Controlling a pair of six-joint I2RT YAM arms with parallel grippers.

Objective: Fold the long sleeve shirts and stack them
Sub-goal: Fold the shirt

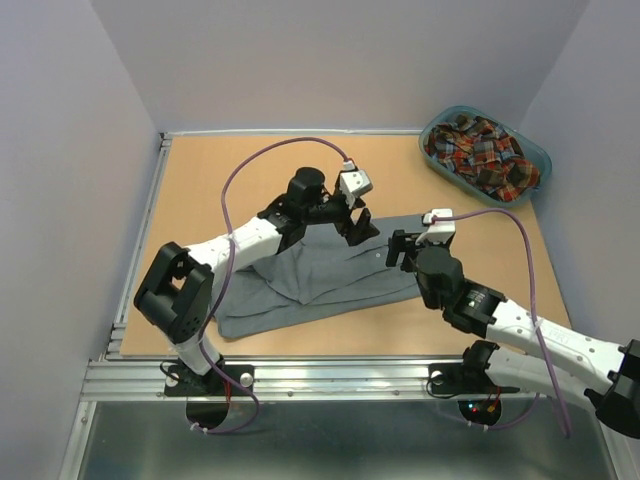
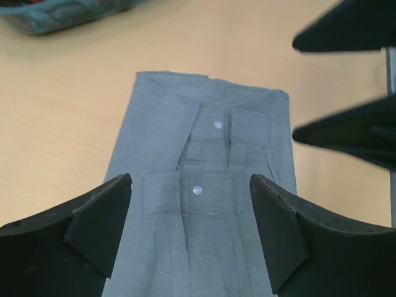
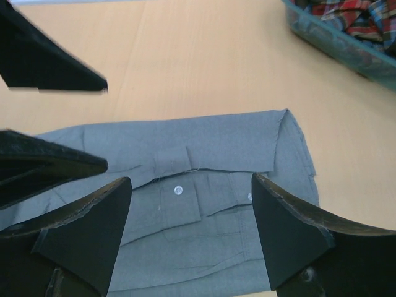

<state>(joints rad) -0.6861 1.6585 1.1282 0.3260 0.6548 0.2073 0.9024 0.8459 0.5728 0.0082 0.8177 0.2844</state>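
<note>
Top external view: left hand and right hand, both spread and empty, hang over the right end of the grey shirt on the surface; plaid shirt fills basket.

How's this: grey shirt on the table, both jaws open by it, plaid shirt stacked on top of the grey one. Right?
Not quite. The plaid shirt is not on the grey shirt; it sits in the teal basket at the far right corner of the table, as the top view shows. The rest holds: grey shirt on the table, both jaws open.
</note>
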